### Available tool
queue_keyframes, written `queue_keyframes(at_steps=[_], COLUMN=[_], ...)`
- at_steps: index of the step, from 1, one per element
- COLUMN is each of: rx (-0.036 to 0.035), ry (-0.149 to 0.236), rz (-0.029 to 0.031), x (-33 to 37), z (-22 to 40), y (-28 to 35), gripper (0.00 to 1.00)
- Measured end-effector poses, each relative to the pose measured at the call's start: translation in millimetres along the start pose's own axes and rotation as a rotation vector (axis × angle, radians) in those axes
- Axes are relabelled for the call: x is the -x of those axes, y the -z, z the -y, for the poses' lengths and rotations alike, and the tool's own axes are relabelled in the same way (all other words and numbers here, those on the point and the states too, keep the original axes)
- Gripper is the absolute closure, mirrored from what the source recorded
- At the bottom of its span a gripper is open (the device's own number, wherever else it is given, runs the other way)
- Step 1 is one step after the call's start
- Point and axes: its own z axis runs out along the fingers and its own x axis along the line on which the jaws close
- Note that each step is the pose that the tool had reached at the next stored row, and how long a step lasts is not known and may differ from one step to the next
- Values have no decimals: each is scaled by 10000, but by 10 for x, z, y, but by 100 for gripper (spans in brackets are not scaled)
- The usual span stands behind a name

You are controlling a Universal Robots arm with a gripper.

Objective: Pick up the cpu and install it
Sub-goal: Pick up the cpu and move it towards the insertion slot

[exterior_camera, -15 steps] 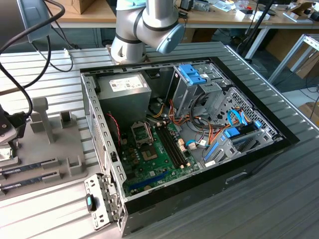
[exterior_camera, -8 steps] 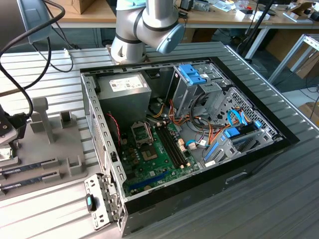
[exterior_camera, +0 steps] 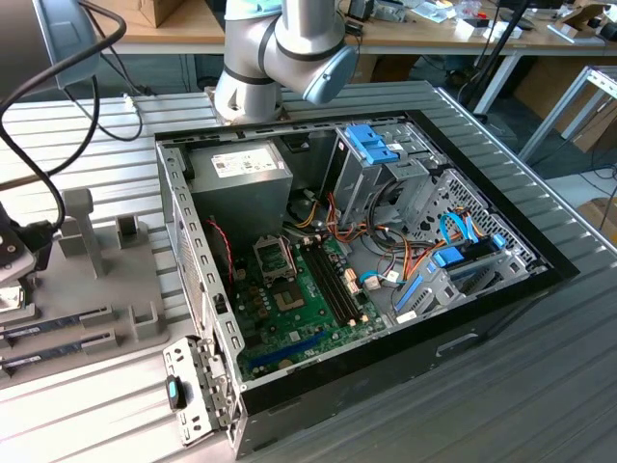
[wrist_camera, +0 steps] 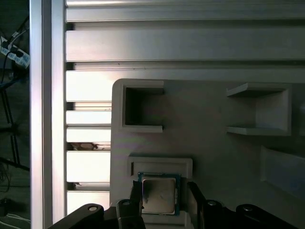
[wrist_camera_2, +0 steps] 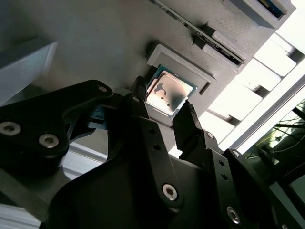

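The cpu [wrist_camera_2: 167, 93], a small square chip with a silver top and green rim, lies flat in a shallow pocket of the grey fixture [wrist_camera: 209, 109]. In both wrist views my gripper [wrist_camera_2: 164, 99] straddles it, one black finger [wrist_camera_2: 138, 93] at one edge and the other close to the opposite edge. In the first wrist view the cpu [wrist_camera: 158, 194] sits between the fingertips of the gripper [wrist_camera: 164, 199], with a thin gap showing on one side. The gripper is open and the chip still rests in its pocket. In the exterior view the open computer case [exterior_camera: 386, 241] shows the motherboard socket [exterior_camera: 273, 258].
The grey fixture [exterior_camera: 96, 260] sits on the ribbed metal table at the exterior view's left, with memory sticks [exterior_camera: 58, 326] in slots and upright posts. A black cable [exterior_camera: 39, 164] loops above it. The case holds a grey power supply [exterior_camera: 241, 169], drive cages and wiring.
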Motion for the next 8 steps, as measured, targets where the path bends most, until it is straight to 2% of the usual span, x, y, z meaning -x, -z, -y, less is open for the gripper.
queue_keyframes(at_steps=[8], rx=[0], ry=[1], rz=[0], x=[1], z=[-1], y=[-29], gripper=[50])
